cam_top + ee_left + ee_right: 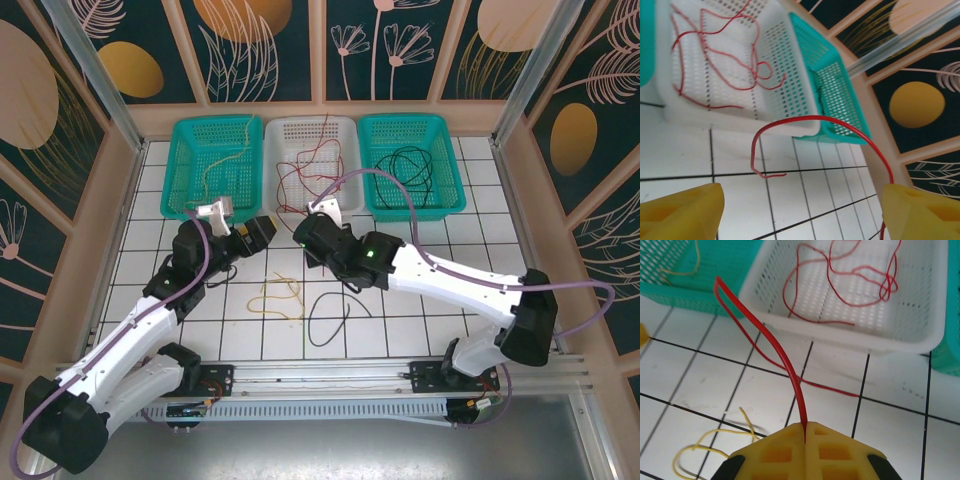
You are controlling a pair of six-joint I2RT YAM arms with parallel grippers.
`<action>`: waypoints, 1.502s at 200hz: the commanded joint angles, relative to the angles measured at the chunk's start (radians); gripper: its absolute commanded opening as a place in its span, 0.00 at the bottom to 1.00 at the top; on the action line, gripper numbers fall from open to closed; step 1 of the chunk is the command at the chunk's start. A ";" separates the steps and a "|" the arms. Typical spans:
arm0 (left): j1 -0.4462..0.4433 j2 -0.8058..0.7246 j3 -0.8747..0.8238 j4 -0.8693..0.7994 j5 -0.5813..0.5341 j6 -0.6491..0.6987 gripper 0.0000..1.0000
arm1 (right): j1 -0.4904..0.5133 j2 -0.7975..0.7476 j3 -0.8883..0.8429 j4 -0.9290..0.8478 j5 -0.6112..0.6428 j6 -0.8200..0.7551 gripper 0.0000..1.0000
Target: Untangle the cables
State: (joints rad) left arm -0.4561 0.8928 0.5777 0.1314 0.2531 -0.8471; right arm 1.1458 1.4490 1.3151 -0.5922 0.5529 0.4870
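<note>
Red cable (785,365) stands clenched in the right pincer (805,432), just before the white basket (900,340) of red strands (850,275), probably for colour sorting. The left pincer (802,202) gapes, released. The yellow cable (281,296) and black cable (311,325) lie on the table (400,320).

The left arm (140,330) rises from its base at the near edge of the table (400,330) and reaches toward the middle, wrist turned right. The left gripper (262,232) has its yellow fingers (685,210) spread wide apart. The right arm (450,275) stretches leftward. The right gripper (805,432) is pinched together on a red cable (785,362) and faces the left gripper, close by.
</note>
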 commanded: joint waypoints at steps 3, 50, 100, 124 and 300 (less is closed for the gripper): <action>0.004 -0.011 -0.006 0.123 0.040 0.008 0.83 | 0.017 -0.069 0.058 -0.006 0.061 -0.039 0.00; 0.004 -0.015 -0.001 0.128 -0.012 0.033 0.78 | 0.032 -0.139 0.101 0.048 0.030 -0.091 0.00; 0.004 0.003 0.022 0.120 -0.018 0.049 0.69 | 0.033 -0.162 0.142 0.081 0.013 -0.132 0.00; 0.004 0.007 0.024 0.123 -0.015 0.048 0.67 | 0.029 -0.162 0.170 0.096 0.012 -0.141 0.00; 0.004 -0.045 0.110 0.292 0.094 0.208 0.73 | 0.005 -0.199 0.228 0.191 -0.134 -0.111 0.00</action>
State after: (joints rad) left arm -0.4561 0.8333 0.6350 0.4183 0.3580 -0.7132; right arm 1.1534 1.2919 1.5558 -0.4538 0.4408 0.3538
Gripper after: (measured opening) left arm 0.763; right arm 0.045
